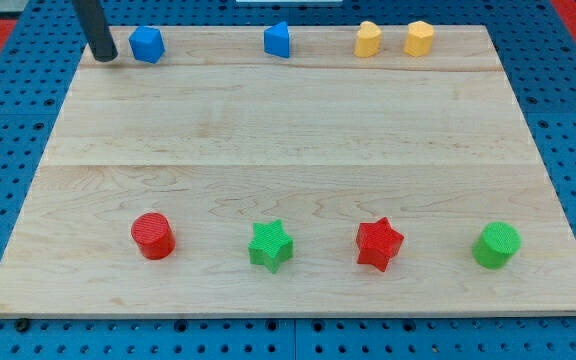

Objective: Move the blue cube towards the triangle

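The blue cube (147, 45) sits at the top left of the wooden board (288, 130). The blue triangle (278, 40) lies to its right along the same top edge, well apart from it. My tip (106, 57) is just left of the blue cube, close to it with a small gap showing. The rod rises out of the view's top left.
Two yellow blocks (368, 39) (419, 38) stand at the top right. Along the view's bottom stand a red cylinder (153, 236), a green star (270, 245), a red star (379, 244) and a green cylinder (496, 245). A blue pegboard surrounds the board.
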